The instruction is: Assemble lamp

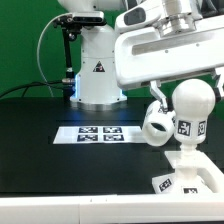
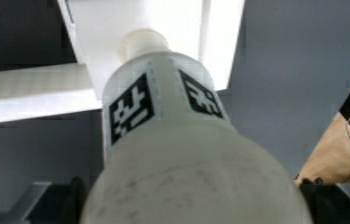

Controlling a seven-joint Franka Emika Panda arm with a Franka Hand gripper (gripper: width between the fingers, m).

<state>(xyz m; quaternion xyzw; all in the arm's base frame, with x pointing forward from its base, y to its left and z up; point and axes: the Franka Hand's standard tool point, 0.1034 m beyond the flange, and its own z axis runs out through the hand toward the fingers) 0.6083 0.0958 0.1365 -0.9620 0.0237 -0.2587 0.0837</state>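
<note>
Lamp bulb [image 1: 190, 104] upright in base block [image 1: 190, 168], directly under our gripper [image 1: 184, 86] | jaws flank its head, clamped | shade [image 1: 155, 122] loose, low beside gripper, we judge fitting remains | marker board [image 1: 98, 133] beyond

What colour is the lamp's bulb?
White bulb, black-and-white square tag on its neck; exterior view shows it best.

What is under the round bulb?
The base stands directly under the bulb. Whether the two already touch cannot be seen: the bulb's lower end covers that spot.
</note>
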